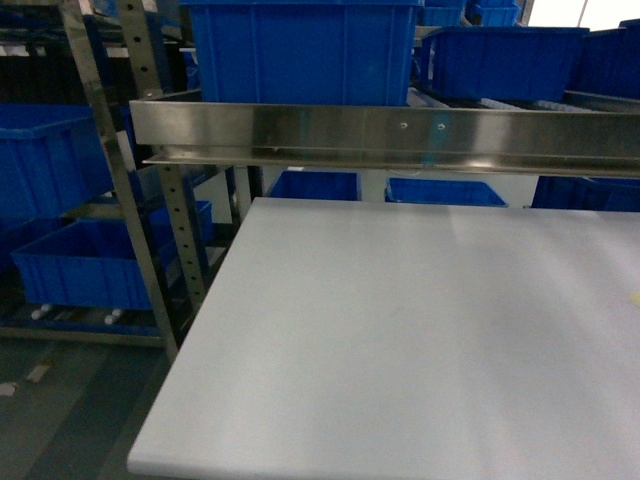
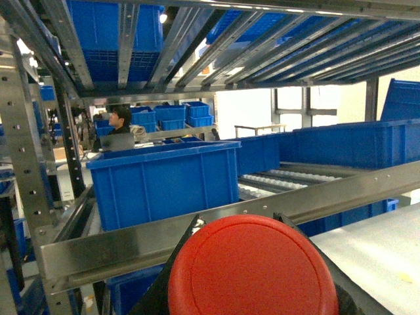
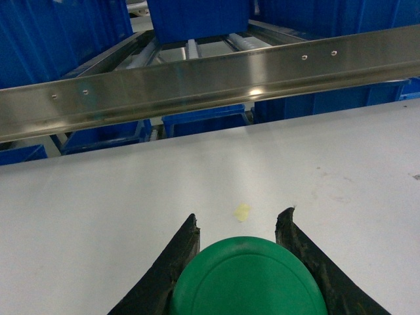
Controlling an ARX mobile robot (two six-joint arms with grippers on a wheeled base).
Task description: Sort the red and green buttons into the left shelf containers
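Blue bins [image 2: 164,180] sit on the steel shelf [image 1: 390,135] behind the white surface [image 1: 400,350], above which the left end effector [image 2: 239,226] grips the red button [image 2: 252,269] and the right end effector [image 3: 239,226] clasps the green button [image 3: 249,279].

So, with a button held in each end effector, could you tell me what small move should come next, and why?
Probably move the whole robot left toward the blue containers on the left shelf. The left end effector already grips the red button, while the right end effector holds the green button above the white table.
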